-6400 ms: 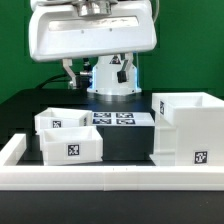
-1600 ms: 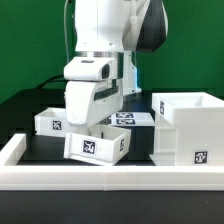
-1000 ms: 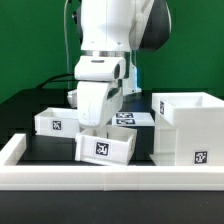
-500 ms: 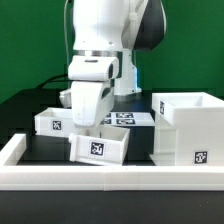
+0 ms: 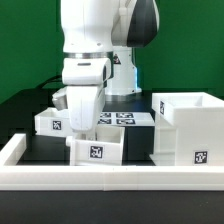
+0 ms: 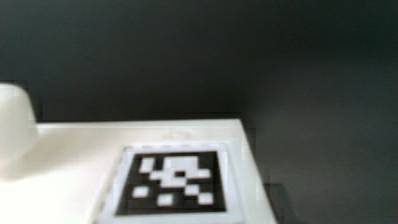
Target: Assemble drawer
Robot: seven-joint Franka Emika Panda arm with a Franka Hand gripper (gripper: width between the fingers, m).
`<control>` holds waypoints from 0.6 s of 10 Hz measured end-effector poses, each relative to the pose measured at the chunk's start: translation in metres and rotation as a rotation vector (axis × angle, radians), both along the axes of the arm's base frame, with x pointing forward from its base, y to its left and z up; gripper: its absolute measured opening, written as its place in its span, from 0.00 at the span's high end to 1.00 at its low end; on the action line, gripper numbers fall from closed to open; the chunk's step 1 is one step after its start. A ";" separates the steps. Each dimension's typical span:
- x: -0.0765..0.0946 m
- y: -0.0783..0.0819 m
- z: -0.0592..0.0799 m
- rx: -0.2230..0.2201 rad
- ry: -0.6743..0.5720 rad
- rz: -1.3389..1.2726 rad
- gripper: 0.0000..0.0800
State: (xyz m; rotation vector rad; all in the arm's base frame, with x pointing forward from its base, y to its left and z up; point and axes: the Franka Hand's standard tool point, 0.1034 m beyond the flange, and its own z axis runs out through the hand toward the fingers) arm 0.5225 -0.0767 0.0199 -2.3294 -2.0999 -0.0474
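Exterior view: a shallow tray is set upright beneath the jaws, near the housing, presumably for insertion; whether it is grasped cannot be told.

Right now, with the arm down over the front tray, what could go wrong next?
The front tray is low and close to the rail, so a sideways move might snag it. Whether the gripper grasps it cannot be told, but a loose hold could let the tray tilt. The second tray is right beside the arm and could get knocked on a swing away from the housing.
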 end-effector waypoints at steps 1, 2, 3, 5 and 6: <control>-0.001 -0.001 -0.001 0.000 0.003 -0.002 0.95; -0.002 -0.001 -0.001 0.001 0.005 -0.002 0.95; -0.003 0.000 -0.001 0.003 0.027 0.001 0.95; 0.005 0.014 0.002 0.010 0.022 0.025 0.95; 0.006 0.019 0.000 0.014 0.022 0.034 0.95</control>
